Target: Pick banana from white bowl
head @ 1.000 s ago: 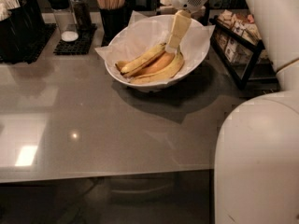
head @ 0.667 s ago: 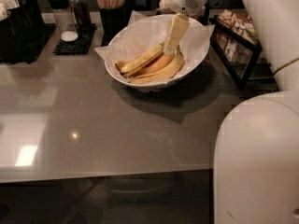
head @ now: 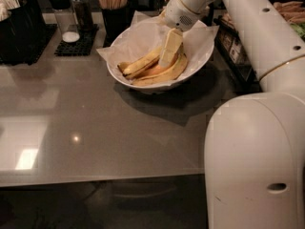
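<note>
One camera, high, beside the arm [head: 259,46].
Looks down over table [head: 95,128]; gripper [head: 167,61] in white bowl [head: 198,66] at 12 o'clock, mid-range.

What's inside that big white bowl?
Crinkled white paper lines the white bowl. On it lie the banana and other bananas. The gripper reaches down among them, covering part; what lies beneath them is hidden.

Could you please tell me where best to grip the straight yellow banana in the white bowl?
Grip the banana near mid-length from straight above: it lies nearly flat, uppermost in the white bowl, its length exposed. The gripper is over its end near the bowl's middle.
</note>
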Controlling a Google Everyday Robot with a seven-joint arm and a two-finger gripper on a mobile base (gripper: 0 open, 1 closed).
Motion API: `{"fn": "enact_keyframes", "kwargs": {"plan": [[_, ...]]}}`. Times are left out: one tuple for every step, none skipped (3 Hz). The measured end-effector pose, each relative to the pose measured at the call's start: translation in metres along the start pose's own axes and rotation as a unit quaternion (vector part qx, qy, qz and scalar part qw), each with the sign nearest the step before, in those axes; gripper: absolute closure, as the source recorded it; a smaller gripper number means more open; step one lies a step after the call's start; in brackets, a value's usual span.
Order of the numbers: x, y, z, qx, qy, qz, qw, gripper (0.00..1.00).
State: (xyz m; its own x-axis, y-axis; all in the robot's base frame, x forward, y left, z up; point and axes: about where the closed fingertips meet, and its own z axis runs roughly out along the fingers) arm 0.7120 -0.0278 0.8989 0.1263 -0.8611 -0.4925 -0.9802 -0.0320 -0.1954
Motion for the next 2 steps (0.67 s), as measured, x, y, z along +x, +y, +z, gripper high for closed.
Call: {"fn": "enact_keyframes", "kwargs": {"plan": [[-0.0007, -0.0021, 0.0035, 0.001, -0.002, 0.000, 1.0000, 0.18], [-0.0007, -0.0021, 0.0036, 0.001, -0.002, 0.000, 1.0000, 0.42]]}}
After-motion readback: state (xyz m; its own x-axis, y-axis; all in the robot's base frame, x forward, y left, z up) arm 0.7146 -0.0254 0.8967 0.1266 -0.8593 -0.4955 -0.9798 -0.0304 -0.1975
